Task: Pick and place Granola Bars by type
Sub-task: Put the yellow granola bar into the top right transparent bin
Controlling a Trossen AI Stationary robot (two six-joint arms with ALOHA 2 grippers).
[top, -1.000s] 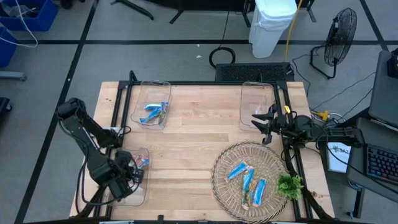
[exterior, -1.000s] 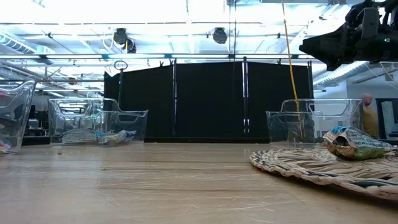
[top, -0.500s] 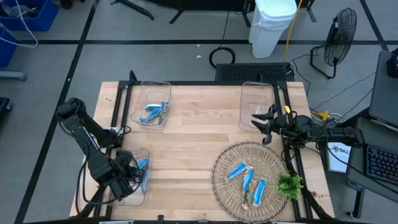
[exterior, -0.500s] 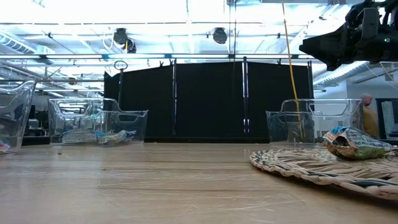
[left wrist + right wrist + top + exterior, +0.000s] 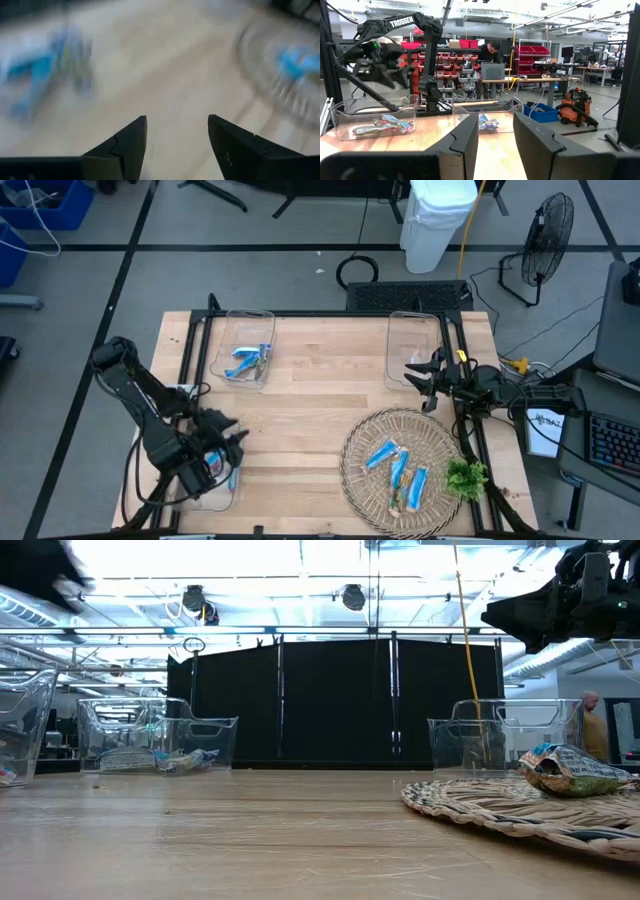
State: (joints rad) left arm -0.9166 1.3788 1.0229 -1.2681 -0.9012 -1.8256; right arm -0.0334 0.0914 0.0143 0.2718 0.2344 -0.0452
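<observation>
Several blue Granola Bars and a multicoloured one lie on the round wicker tray at the near right. More bars lie in the far-left clear bin. A blue bar rests in the near-left clear bin, among other bars. My left gripper hovers open above that bin's right side, holding nothing; its wrist view is blurred. My right gripper stands open over the near end of the far-right bin.
A green leafy sprig lies at the wicker tray's right rim. Bare wood lies between the bins and the tray in the table's middle. Black frame rails run along the table's left and right edges. A person stands in the room beyond.
My left gripper has opened and let go of a blue bar, which now lies in the near-left bin. It has then risen and swung a little toward the table's right, fast enough to blur.
</observation>
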